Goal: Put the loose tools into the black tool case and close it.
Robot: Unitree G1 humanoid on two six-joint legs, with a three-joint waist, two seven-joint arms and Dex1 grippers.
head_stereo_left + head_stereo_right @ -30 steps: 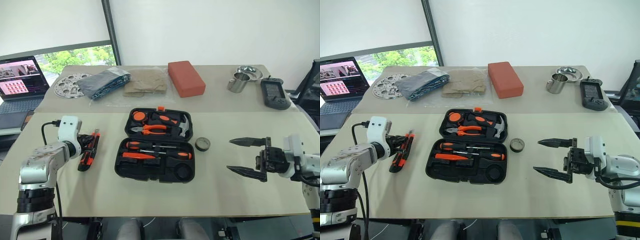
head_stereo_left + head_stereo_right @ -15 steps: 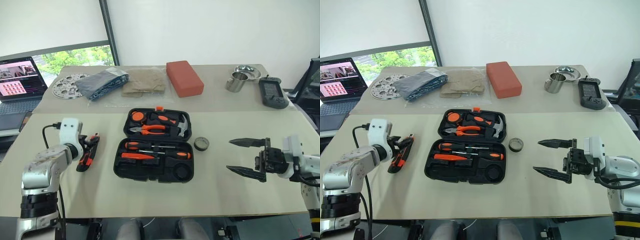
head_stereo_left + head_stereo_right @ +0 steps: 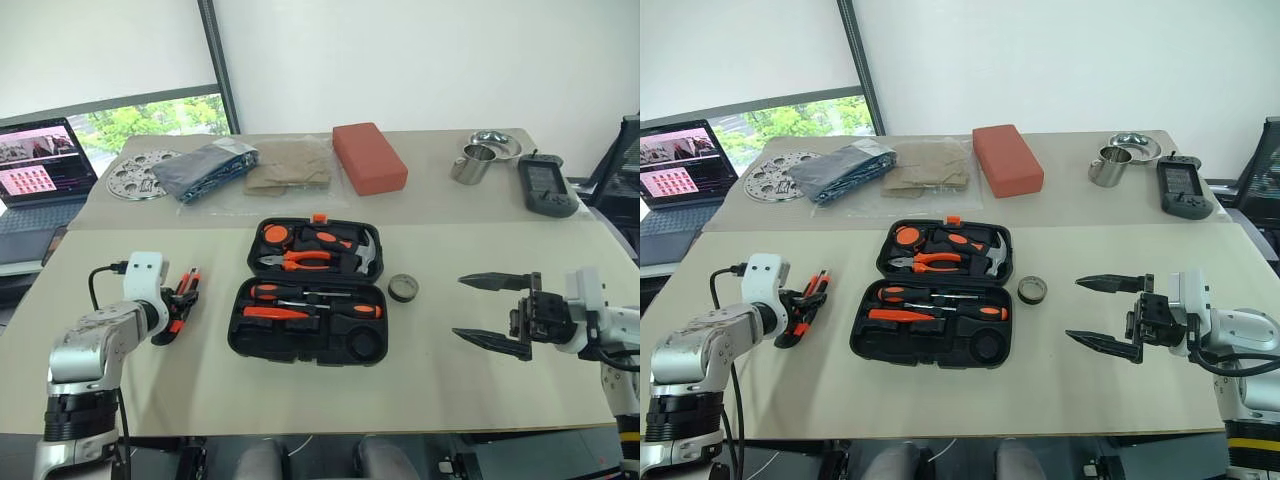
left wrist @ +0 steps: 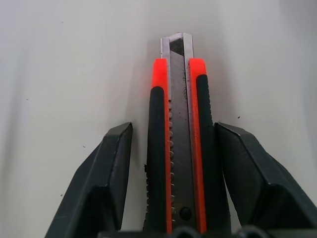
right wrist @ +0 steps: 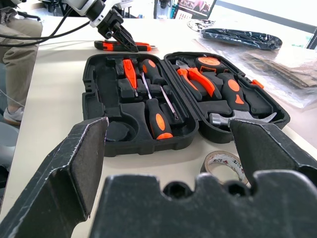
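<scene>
The black tool case [image 3: 240, 345] lies open and flat at the table's middle. Two long screwdrivers [image 3: 300, 311] with orange-and-black handles rest in its near half, beside an empty round recess. An orange-and-black utility knife [image 4: 178, 148] lies on the table left of the case. My left gripper [image 3: 178, 303] straddles it, open: one finger touches its side and the other stands a small gap away. The small dark tape roll [image 3: 404, 288] lies just right of the case. Further right my right gripper [image 3: 460, 307] hangs open wide and empty, pointing at the case.
Pliers [image 3: 300, 260] and a hammer [image 3: 368, 258] fill the case's far half. At the back are a red-brown block [image 3: 369, 157], a metal cup [image 3: 470, 165], a bowl [image 3: 495, 142], a dark handheld device [image 3: 545, 187], plastic bags [image 3: 205, 165] and a laptop [image 3: 40, 160].
My left hand has sunk and drawn back a little along the knife, its fingers opening around it. The right arm has kept still.
</scene>
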